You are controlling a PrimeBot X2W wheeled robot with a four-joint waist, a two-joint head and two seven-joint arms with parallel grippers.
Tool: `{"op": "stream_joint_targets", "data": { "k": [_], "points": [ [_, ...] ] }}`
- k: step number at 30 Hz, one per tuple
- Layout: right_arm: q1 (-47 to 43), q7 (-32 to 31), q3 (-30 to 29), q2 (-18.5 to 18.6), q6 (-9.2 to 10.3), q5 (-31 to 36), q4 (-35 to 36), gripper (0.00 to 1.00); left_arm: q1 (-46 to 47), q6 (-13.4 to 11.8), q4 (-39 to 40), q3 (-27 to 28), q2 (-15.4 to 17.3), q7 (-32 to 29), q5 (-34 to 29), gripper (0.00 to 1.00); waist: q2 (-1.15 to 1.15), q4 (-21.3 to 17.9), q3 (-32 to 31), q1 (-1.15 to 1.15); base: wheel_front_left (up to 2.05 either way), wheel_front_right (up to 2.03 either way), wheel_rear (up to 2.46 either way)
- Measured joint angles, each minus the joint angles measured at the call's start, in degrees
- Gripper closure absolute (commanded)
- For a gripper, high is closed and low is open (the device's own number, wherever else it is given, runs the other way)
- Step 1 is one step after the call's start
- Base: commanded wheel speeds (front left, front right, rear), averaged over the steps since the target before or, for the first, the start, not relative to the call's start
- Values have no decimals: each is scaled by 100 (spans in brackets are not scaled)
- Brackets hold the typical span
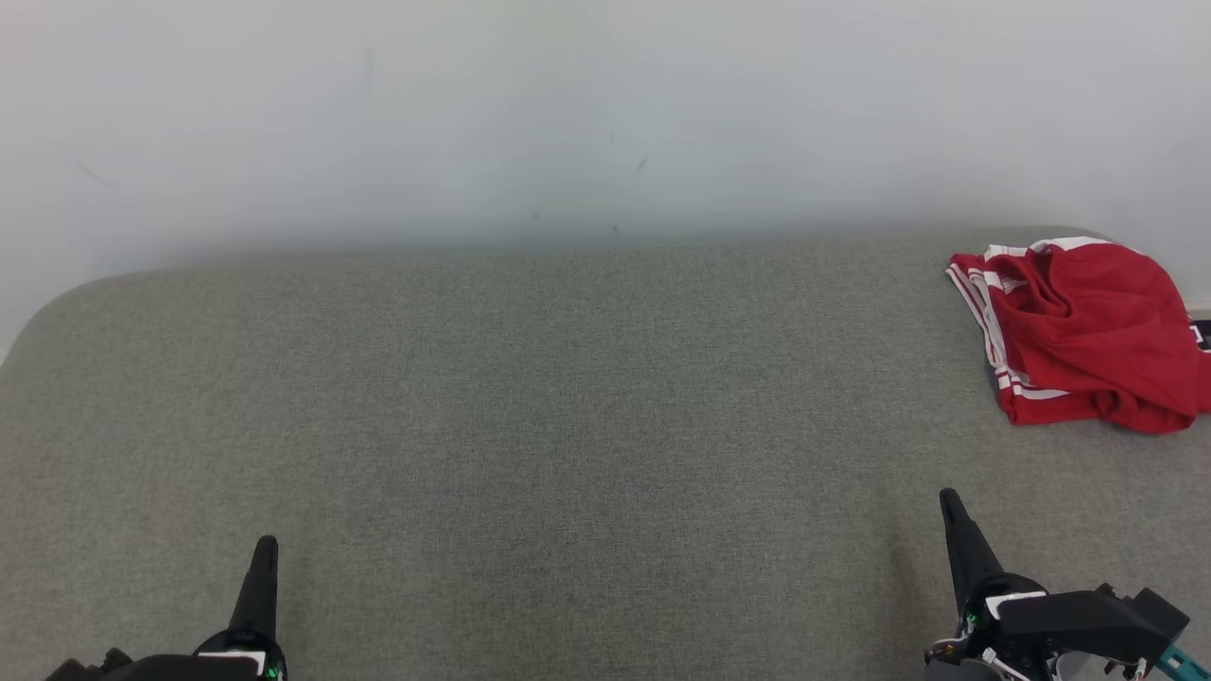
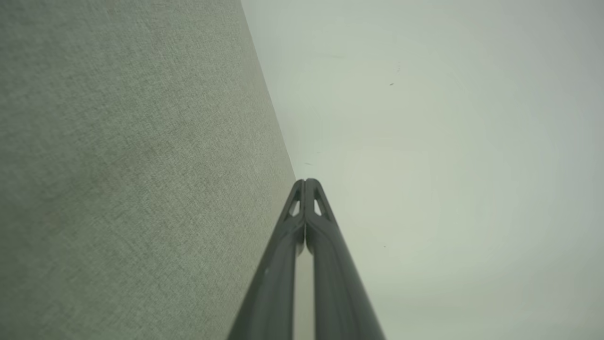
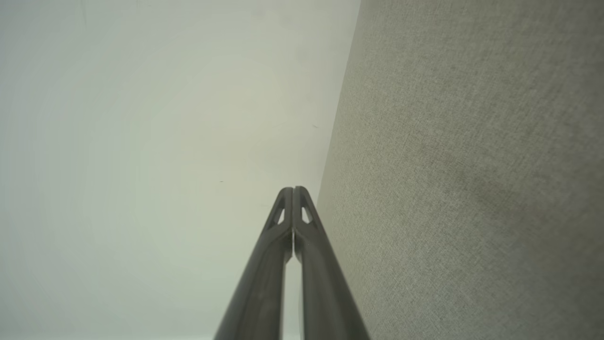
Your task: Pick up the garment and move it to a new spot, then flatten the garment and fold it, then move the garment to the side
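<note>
One crumpled red garment (image 1: pixel 1088 331), perhaps shorts.

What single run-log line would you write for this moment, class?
stage: before pickup | garment: red, crumpled, far right of grey surface | left pincer: shut, empty | right pincer: shut, empty

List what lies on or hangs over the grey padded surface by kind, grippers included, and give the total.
Red garment: 1
Grippers: 2, the left gripper and the right gripper, both with jaws shut
Total: 3
</note>
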State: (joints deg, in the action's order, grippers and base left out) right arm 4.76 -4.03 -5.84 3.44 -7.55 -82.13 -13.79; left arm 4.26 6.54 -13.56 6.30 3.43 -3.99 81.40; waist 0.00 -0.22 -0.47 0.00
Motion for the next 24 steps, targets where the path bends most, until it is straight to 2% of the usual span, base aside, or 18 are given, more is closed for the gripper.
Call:
{"op": "stream_joint_targets", "data": {
  "k": [24],
  "points": [
    [126, -253, -69, -44, 0, -1003, -25, 100, 169, 88, -49, 20, -48, -264, 1066, 100, 0, 22, 64, 0, 0, 0, 0]
  ]
}}
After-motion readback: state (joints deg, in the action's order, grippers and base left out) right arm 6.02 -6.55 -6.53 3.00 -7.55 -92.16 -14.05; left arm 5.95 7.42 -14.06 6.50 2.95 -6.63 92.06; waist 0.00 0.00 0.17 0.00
